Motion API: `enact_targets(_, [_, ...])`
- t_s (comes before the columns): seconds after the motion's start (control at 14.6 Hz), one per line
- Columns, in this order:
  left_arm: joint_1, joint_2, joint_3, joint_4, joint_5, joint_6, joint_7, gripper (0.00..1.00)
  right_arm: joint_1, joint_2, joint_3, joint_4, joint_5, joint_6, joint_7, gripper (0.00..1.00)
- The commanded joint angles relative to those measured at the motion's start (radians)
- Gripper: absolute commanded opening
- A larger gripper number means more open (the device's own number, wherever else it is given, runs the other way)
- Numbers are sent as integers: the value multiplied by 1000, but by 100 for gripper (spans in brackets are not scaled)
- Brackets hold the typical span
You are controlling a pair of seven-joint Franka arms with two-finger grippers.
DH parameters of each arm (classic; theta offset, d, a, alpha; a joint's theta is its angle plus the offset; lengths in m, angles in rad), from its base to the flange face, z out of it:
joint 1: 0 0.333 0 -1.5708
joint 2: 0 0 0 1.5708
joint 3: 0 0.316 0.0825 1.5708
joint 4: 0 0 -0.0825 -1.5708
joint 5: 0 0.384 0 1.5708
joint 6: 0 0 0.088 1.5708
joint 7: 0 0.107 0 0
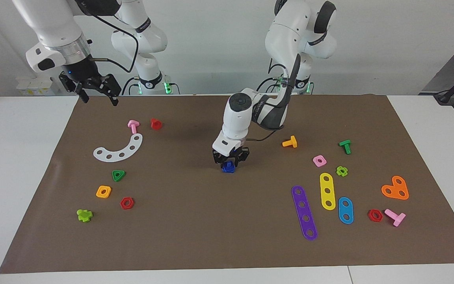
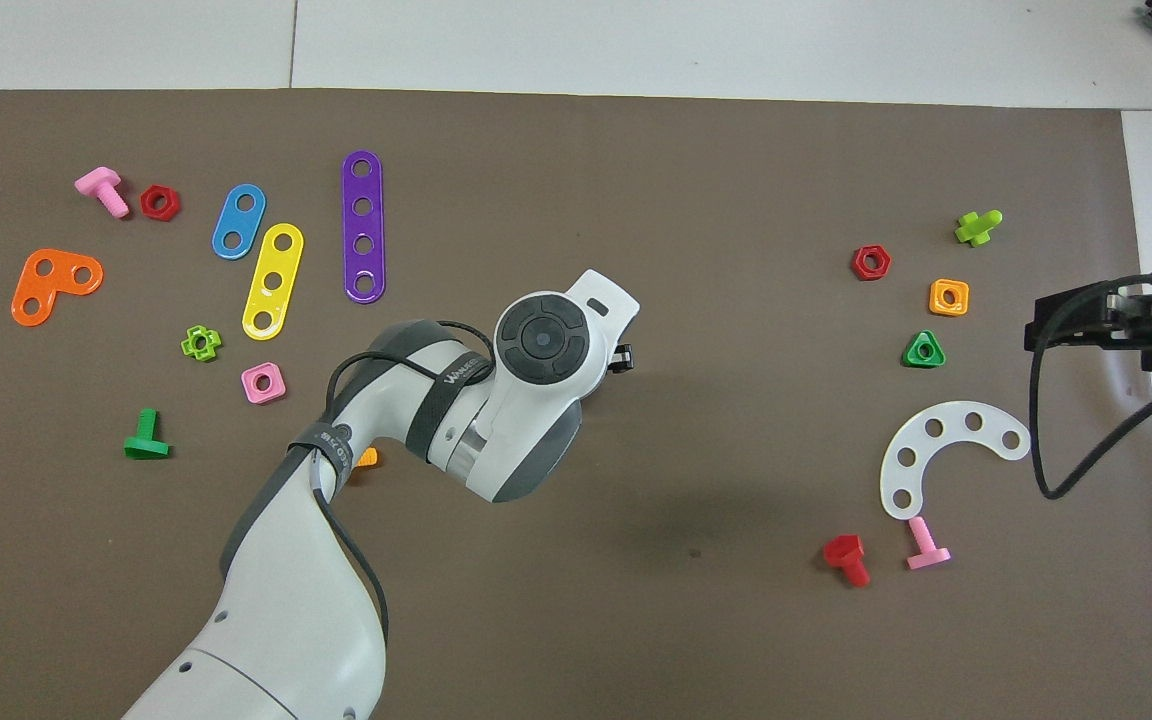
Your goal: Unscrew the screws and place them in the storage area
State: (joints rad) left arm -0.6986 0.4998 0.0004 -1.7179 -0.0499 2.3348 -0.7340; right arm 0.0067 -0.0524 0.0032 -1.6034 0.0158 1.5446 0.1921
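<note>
A small dark-blue screw with its nut sits on the brown mat near the table's middle. My left gripper is down over it, pointing straight at the mat and straddling the top of the screw. In the overhead view the left arm's wrist hides the screw, and only a black bit of the gripper shows. The right gripper waits open and empty, raised over the mat's corner near the right arm's base. I see no marked storage area in either view.
Toward the right arm's end lie a white arc plate, pink bolt, red bolt, green, orange and red nuts. Toward the left arm's end lie an orange bolt, a purple strip, yellow and blue strips, and an orange plate.
</note>
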Motion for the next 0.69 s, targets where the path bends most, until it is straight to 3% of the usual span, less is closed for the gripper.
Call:
enact_targets(0.0, [-18,-14,16,-28,2,26,-22,58,-11,-11,6,-20,-8,22,-10,100])
enact_targets(0.62, [-16,-12,16,-28,2,26,-21,45,-11,-11,6,-20,-8,22,-10,100])
